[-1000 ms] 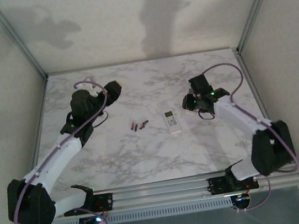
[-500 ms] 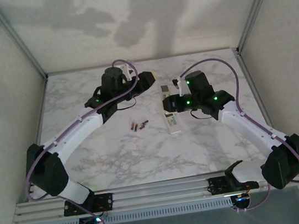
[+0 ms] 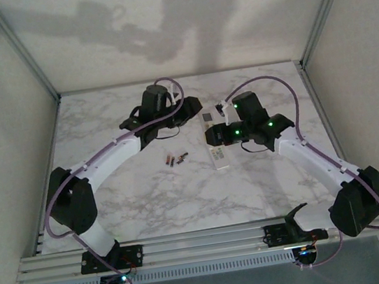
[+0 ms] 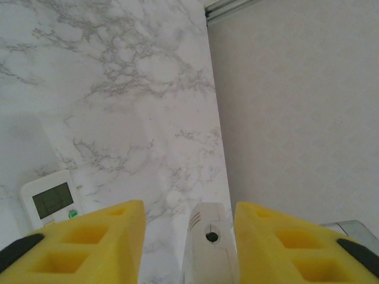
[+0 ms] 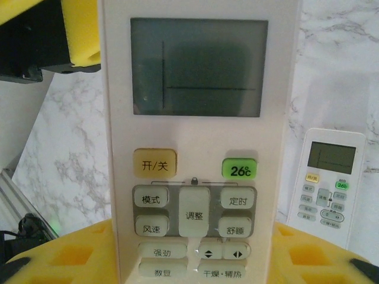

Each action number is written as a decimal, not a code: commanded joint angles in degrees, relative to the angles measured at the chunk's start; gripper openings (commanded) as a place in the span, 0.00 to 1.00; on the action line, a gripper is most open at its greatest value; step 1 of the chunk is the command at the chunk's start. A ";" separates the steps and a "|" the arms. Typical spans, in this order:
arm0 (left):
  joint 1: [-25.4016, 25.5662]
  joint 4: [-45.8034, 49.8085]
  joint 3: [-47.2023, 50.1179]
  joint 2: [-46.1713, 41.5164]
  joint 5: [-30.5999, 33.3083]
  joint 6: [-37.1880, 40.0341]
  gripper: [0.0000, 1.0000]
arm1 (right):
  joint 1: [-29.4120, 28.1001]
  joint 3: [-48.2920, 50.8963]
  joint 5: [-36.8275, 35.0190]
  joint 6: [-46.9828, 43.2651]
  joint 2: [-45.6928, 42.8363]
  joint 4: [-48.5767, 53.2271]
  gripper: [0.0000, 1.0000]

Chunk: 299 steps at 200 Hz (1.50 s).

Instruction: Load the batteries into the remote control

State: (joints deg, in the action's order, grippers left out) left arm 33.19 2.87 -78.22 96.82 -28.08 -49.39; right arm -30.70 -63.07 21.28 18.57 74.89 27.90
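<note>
My right gripper (image 5: 192, 228) is shut on a white remote control (image 5: 198, 89), held face-up above the table with its grey display and buttons showing. The same handset (image 3: 207, 118) hangs between both arms. My left gripper (image 4: 188, 206) is open, its yellow fingers (image 4: 95, 242) on either side of the remote's far end (image 4: 210, 248), with marble showing in the gap on the left. A few small dark batteries (image 3: 176, 159) lie on the marble left of centre. The battery recess is hidden.
A second identical white remote (image 3: 218, 157) lies flat on the marble table (image 3: 148, 197) below the held one, also seen as a handset (image 5: 330, 177) and a handset (image 4: 52, 201) in the wrist views. The back wall (image 4: 296, 118) stands just beyond the left gripper.
Both arms have swung in from the sides to meet at the back centre. A remote now hangs raised in the right gripper, and the left gripper has edged right and narrowed around its end.
</note>
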 commanded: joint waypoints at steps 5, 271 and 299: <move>2.14 0.39 0.14 -0.09 -4.36 -0.54 0.55 | -1.11 -1.93 2.08 -2.30 0.87 -2.93 0.39; 1.11 16.45 -3.13 3.25 6.40 -19.76 0.07 | -17.13 14.97 -41.51 -50.40 -3.33 -29.97 0.50; 0.74 15.78 -2.91 2.94 5.39 -20.50 0.09 | -17.23 15.77 -42.29 -52.10 -2.74 -32.96 0.34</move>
State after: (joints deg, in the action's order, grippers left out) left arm 34.37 17.56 -79.85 100.07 -21.61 -68.62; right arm -47.88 -46.28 -17.06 -29.69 72.07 1.28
